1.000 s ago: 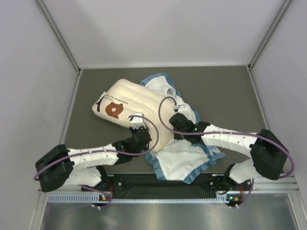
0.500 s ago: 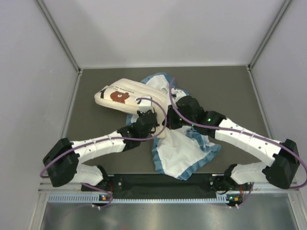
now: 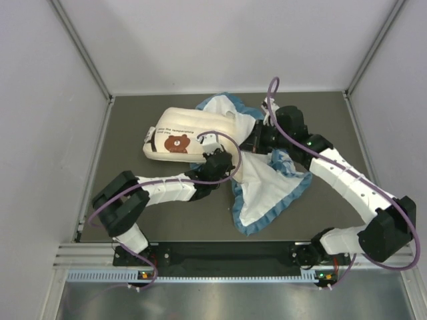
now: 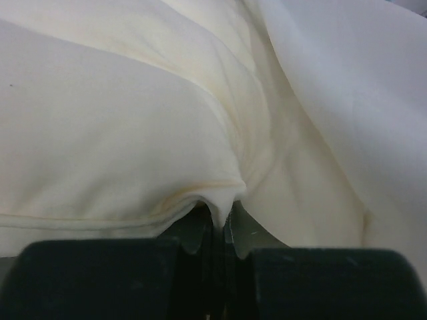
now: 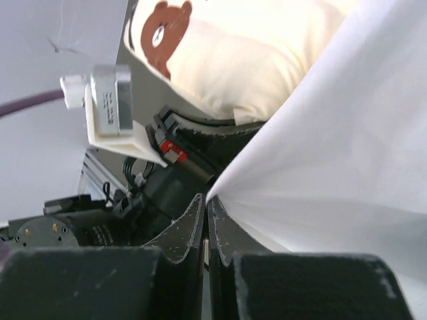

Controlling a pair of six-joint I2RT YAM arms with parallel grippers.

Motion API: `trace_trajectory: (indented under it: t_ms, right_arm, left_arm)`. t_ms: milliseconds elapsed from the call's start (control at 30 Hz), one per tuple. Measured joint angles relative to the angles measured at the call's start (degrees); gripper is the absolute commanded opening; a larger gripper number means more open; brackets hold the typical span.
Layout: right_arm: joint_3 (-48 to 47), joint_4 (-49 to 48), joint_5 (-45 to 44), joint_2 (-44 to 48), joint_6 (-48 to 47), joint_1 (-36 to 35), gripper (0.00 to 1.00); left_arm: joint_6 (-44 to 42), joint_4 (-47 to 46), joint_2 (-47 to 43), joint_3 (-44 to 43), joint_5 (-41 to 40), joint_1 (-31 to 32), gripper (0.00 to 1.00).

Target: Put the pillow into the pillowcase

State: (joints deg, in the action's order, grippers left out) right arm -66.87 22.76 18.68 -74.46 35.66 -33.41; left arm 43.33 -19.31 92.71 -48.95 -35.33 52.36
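Pillow [image 3: 190, 127] lies left of centre in the top view on the dark table [image 3: 133, 113]. Its long side runs left to right, and the brown bear logo [image 3: 177, 142] and a line of print are at its left end. The pillow's right end meets the pillowcase [image 3: 267, 193], whose plain white inside faces up and spreads toward the lower middle of the frame, bordered by the blue ruffled edge [image 3: 293, 193]. More ruffle shows above the pillow's right end. From above it cannot be told whether that end lies inside the opening.

At the pillow's lower right corner, just left of the white cloth, sits the left gripper [image 3: 225, 162]. In the left wrist view its jaws are closed on a small fold of the cream pillow [image 4: 120, 133] at the bottom centre. White pillowcase [image 4: 347, 80] cloth drapes across the upper right.

Right of the pillow, at the upper part of the case, is the right gripper [image 3: 257, 141]. In its own wrist view the jaws are pressed together on an edge of the white pillowcase [image 5: 333, 167], which fills the right side. The pillow [image 5: 267, 60] with its bear logo [image 5: 163, 33] is at the top, and the other arm's white camera block [image 5: 110, 100] is at the left.
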Motion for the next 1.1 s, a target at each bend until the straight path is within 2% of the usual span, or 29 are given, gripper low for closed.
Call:
trace_trajectory:
  t_ms: [67,167,200,300,400,567,733,867,1033,1100]
  right_arm:
    - [0.0,-0.46,2.1,-0.96,0.46,2.69,0.02]
    - [0.0,-0.42,3.72,-1.86,0.42,6.32,0.16]
    - [-0.02,-0.37,3.74,-1.9,0.09,7.39,0.33]
    - [-1.16,1.73,0.9,-1.92,-1.92,10.36,0.65]
    - [-1.73,3.69,-3.63,-0.87,-4.44,11.5,0.69]
    - [0.55,7.37,-13.88,4.74,-7.28,7.08,0.7]
    - [5.49,9.09,-23.76,10.1,-8.63,-0.35,0.62]
    - [8.61,8.98,-28.06,8.46,-9.11,-2.03,0.6]
    - [9.9,8.04,-32.39,1.79,-9.64,-2.05,0.56]
    - [9.9,7.19,-33.33,-1.01,-10.08,-2.05,0.36]
  left_arm:
    - [1.86,-2.82,1.77,0.0,0.61,-0.07,0.0]
    - [3.85,-5.66,3.56,0.0,1.49,-0.15,0.0]
    - [4.2,-6.05,3.82,0.0,1.66,-0.13,0.0]
    - [4.83,-6.95,4.15,0.02,1.9,-0.15,0.0]
    - [4.81,-8.09,4.33,0.13,1.88,-0.13,0.0]
    - [4.72,-14.32,6.43,1.07,1.49,-0.04,0.0]
    - [3.72,-25.66,11.72,2.91,-0.07,0.85,0.0]
    - [0.46,-33.07,14.73,3.69,-2.03,2.03,0.0]
    - [-3.56,-38.38,15.21,4.92,-3.8,2.97,0.0]
    - [-4.42,-39.58,15.21,5.51,-4.02,3.06,0.0]
